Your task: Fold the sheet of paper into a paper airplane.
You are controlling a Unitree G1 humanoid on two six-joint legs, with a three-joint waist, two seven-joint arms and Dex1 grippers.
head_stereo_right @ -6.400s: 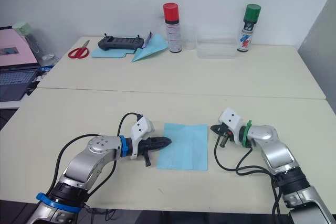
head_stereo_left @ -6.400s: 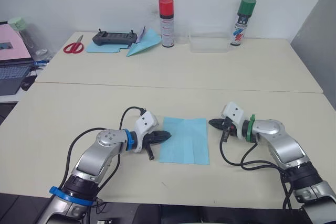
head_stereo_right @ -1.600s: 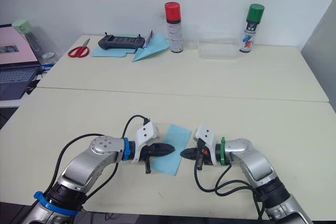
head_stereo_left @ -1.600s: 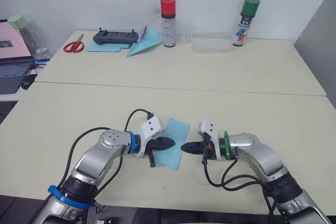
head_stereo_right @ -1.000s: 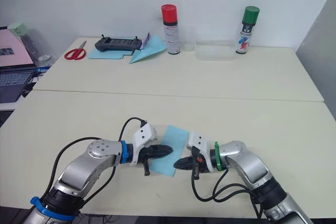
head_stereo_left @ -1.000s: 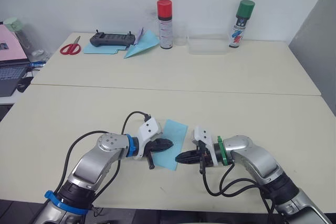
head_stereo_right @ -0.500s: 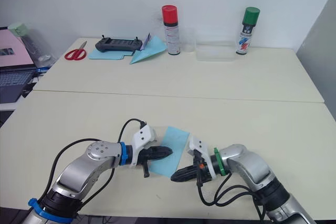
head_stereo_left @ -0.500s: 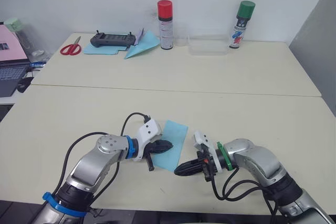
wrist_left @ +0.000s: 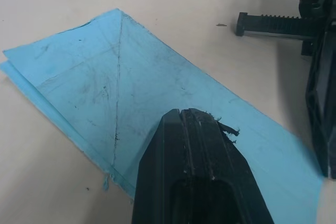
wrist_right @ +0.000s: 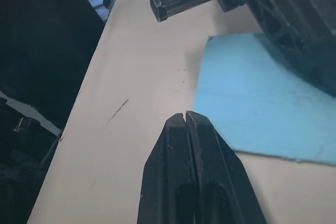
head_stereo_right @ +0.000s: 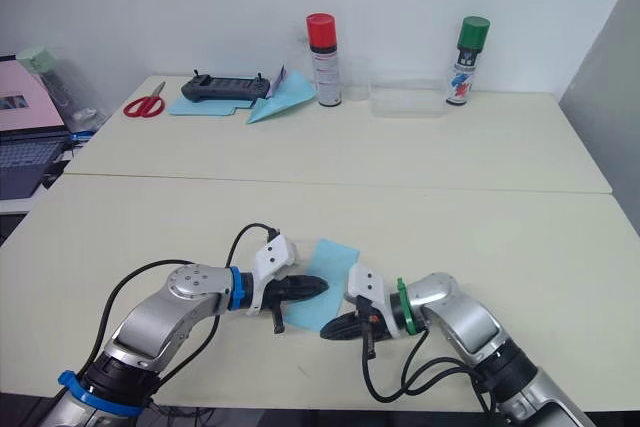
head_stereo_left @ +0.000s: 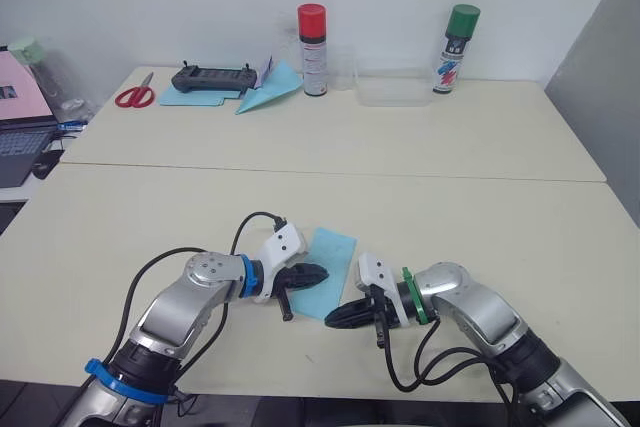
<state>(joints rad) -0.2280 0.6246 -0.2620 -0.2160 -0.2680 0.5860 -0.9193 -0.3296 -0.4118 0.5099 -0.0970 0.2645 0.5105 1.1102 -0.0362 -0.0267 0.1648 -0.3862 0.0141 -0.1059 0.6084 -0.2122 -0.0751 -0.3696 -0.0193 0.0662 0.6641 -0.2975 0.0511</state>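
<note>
The sheet of paper [head_stereo_left: 335, 252] lies folded in half on the near table, a narrow light-blue strip with diagonal creases [wrist_left: 131, 87]. My left gripper [head_stereo_left: 322, 274] is shut, and its fingertips [wrist_left: 194, 116] rest on top of the sheet near its middle. My right gripper [head_stereo_left: 330, 319] is also shut. It points left, with its tip on the bare table just off the sheet's near corner [wrist_right: 252, 108]. The two grippers sit close together, the right one nearer the table's front edge.
At the back of the far table stand a red spray can [head_stereo_left: 312, 35], a green spray can [head_stereo_left: 455, 35] and a clear container [head_stereo_left: 392, 87]. Back left are a black controller [head_stereo_left: 213, 77] on a blue sheet, a paper dart [head_stereo_left: 268, 90], scissors [head_stereo_left: 134, 97] and a laptop [head_stereo_left: 15, 137].
The sheet, flat and open at first, now lies folded in half. My right gripper crossed over it, then slid down the folded edge to its near corner. The left gripper stayed on the sheet.
</note>
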